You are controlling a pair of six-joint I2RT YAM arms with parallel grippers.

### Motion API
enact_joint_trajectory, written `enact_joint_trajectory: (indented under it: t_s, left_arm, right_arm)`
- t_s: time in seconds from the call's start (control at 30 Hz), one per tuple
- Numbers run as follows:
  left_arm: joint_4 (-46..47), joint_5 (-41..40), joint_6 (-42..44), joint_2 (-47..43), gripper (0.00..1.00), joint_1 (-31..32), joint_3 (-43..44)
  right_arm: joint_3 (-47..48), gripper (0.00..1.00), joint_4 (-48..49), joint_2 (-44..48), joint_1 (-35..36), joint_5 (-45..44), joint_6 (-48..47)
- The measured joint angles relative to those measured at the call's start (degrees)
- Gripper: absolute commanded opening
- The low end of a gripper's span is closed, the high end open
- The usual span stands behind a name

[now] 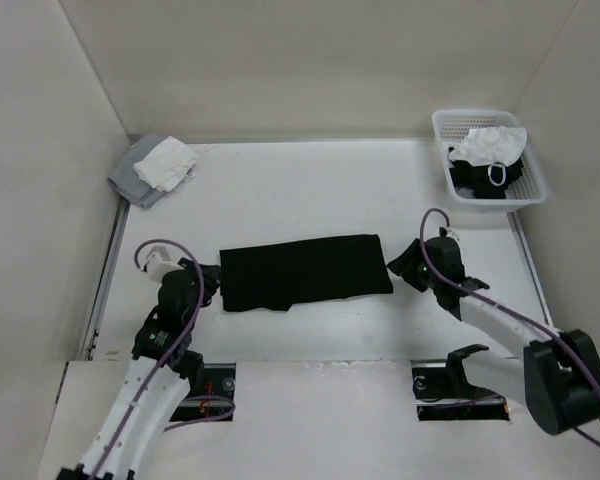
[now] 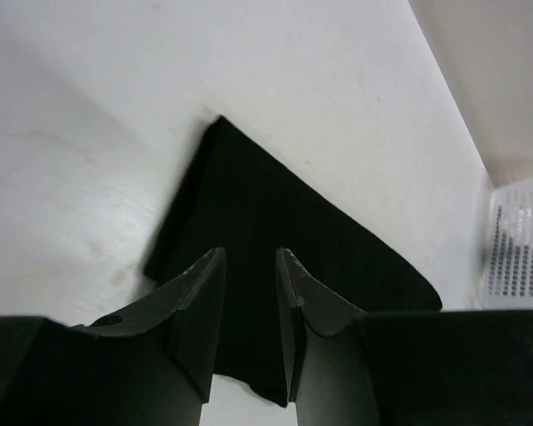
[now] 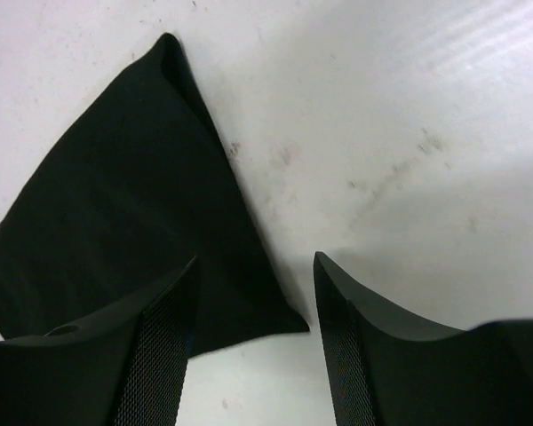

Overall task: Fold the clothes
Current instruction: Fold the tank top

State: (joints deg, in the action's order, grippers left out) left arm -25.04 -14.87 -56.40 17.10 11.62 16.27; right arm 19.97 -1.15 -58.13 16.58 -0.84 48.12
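Observation:
The clothes (image 1: pixel 305 272) are a black garment lying flat as a long folded rectangle in the middle of the white table. My left gripper (image 1: pixel 212 280) sits at its left end. In the left wrist view the left gripper (image 2: pixel 250 266) stands open with a narrow gap, and the black cloth (image 2: pixel 275 213) lies on the table under and beyond the fingertips. My right gripper (image 1: pixel 405 262) is at the garment's right end. Its jaws (image 3: pixel 256 266) stand wide open over a corner of the cloth (image 3: pixel 124 204), gripping nothing.
A white basket (image 1: pixel 470 113) with white and black cloth in it stands at the back right, also seen in the left wrist view (image 2: pixel 515 257). A grey-and-white cloth pile (image 1: pixel 160 168) lies in the back left corner. Pale walls enclose the table on three sides.

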Motion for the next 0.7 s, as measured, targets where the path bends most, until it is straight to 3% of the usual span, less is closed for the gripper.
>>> enact_joint_trajectory:
  t_s: [0.23, 0.33, 0.47, 0.7]
  left_arm:
    - [22.36, -1.64, -1.09, 30.62, 0.29, 21.2, 0.74]
    - [28.92, -2.4, -1.03, 39.89, 0.29, 25.99, 0.74]
    - [33.44, -2.78, -0.59, 44.33, 0.29, 22.53, -0.2]
    - [34.51, -0.55, 1.55, 40.0, 0.3, 6.67, -4.79]
  right_arm:
    - [6.34, 0.56, 7.74, -17.46, -0.02, 3.43, -1.51]
    - [7.34, 0.56, 10.88, -20.55, -0.02, 5.86, -1.18]
    - [7.45, 0.54, 14.75, -23.04, 0.2, 8.41, 0.04]
    - [7.19, 0.45, 18.29, -25.33, 0.79, 12.07, 2.47]
